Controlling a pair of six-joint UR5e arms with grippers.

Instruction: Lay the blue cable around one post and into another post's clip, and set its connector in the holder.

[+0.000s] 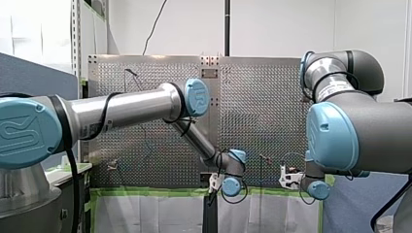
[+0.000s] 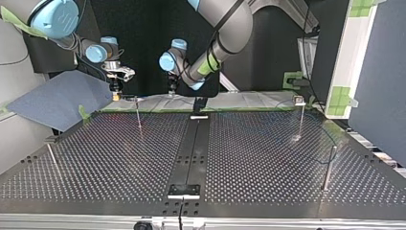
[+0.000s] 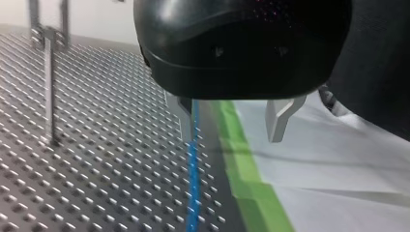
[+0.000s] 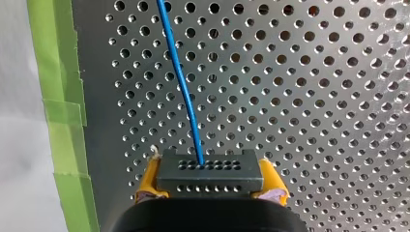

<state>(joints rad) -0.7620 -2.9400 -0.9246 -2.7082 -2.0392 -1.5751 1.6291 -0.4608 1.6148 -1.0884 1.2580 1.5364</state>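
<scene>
My right gripper (image 4: 210, 186) is shut on the dark connector (image 4: 209, 174), yellow pads on both its sides. The blue cable (image 4: 186, 96) leaves the connector and runs ahead over the perforated table. In the top view that gripper (image 2: 115, 93) hangs at the table's far edge, by a thin post (image 2: 138, 115). My left gripper (image 3: 232, 123) is open just above the table edge. The blue cable (image 3: 194, 164) lies on the table, passing right by one metal finger (image 3: 185, 118). Its jaws hold nothing. The top view shows it (image 2: 171, 90) near the far holder (image 2: 199, 115).
Green tape (image 3: 241, 164) lines the table edge, with white sheeting beyond. A post with a clip on top (image 2: 300, 115) and a plain post (image 2: 328, 167) stand at the top view's right, another post (image 2: 52, 160) at its left. A second holder (image 2: 184, 190) sits at the near edge.
</scene>
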